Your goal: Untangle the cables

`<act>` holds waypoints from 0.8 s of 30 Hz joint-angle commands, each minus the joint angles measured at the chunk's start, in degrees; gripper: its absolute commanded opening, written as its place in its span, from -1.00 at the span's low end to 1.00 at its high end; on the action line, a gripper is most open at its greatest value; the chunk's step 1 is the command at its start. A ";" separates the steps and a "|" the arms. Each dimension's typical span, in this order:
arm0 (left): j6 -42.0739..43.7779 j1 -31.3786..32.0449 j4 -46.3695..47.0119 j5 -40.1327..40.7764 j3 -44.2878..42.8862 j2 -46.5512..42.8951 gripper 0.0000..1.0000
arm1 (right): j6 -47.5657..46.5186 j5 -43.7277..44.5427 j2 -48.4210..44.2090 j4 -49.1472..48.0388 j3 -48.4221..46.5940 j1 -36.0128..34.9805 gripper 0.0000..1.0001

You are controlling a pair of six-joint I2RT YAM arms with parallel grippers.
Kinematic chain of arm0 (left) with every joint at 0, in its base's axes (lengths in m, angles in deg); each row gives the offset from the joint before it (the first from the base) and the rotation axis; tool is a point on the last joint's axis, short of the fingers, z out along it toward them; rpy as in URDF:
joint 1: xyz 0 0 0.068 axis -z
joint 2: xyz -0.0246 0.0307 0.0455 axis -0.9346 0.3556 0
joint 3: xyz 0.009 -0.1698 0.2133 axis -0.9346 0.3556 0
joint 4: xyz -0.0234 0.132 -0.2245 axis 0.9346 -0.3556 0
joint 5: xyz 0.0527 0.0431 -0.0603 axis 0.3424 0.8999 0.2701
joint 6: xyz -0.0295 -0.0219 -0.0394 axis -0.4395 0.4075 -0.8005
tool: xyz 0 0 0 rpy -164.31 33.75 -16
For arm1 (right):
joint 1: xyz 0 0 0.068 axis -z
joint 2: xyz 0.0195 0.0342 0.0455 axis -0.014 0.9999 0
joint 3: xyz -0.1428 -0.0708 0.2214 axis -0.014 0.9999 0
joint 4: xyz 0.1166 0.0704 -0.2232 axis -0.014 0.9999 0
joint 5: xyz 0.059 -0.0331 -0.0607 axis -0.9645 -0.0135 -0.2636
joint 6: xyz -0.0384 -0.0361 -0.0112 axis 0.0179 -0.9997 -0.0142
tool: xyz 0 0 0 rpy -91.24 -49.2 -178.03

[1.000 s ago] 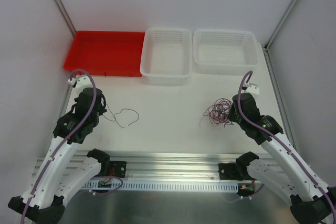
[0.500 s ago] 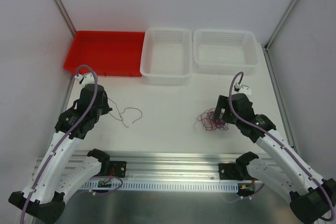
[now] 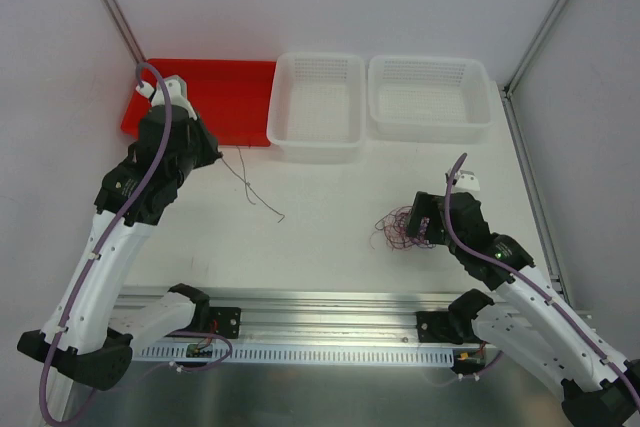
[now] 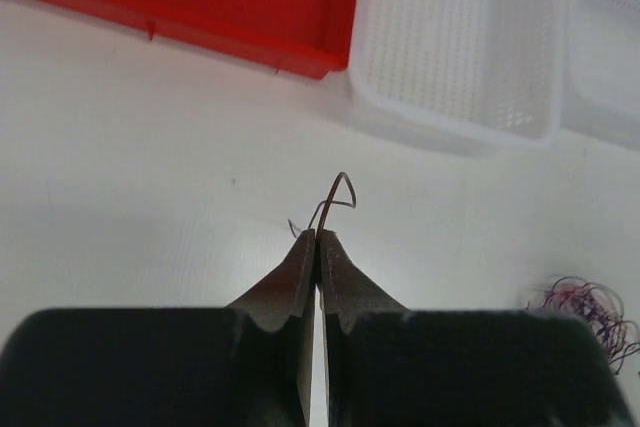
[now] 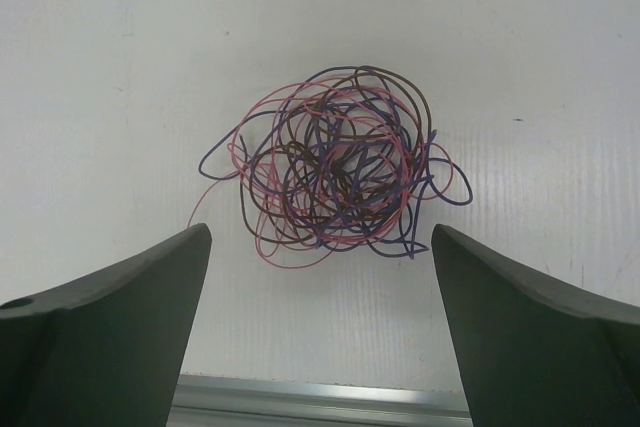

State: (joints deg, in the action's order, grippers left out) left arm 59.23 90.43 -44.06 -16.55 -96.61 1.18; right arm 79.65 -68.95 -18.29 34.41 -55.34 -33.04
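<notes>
The cables form a tangle (image 3: 403, 230) of thin red, black and purple strands lying on the white table, right of centre. In the right wrist view the tangle (image 5: 335, 162) lies just ahead of my right gripper (image 5: 320, 230), which is open wide and touches nothing. Seen from above, the right gripper (image 3: 427, 219) sits at the tangle's right side. My left gripper (image 3: 214, 152) is shut on one dark cable (image 3: 252, 187), which trails to the right and toward the front. In the left wrist view, that cable (image 4: 340, 192) curls out of the closed tips of the left gripper (image 4: 318, 236).
A red tray (image 3: 205, 97) stands at the back left, just behind the left gripper. Two white perforated baskets (image 3: 318, 147) (image 3: 430, 125) stand to its right. An aluminium rail (image 3: 320, 305) runs along the near edge between the arm bases.
The left arm has swung back toward the red tray, dragging the single cable with it. The right gripper has opened and released the tangle.
</notes>
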 commanded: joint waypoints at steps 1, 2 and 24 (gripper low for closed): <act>2.55 -0.60 6.26 -0.87 -9.22 3.96 -1.00 | -1.01 0.18 -1.96 -2.56 0.76 -1.22 0.93; 3.68 -0.60 6.88 0.18 -11.06 6.32 -1.00 | -1.01 0.01 -2.66 -2.73 0.85 -1.31 0.93; 15.39 -13.87 27.10 6.35 -50.36 45.27 -1.00 | -0.74 -9.75 -4.07 -2.65 -1.52 -3.07 0.93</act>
State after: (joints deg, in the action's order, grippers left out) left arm 72.72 78.03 -21.49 -10.67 -144.02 42.20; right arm 79.00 -77.04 -22.21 32.75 -54.64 -35.69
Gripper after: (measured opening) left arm 0.010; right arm 0.969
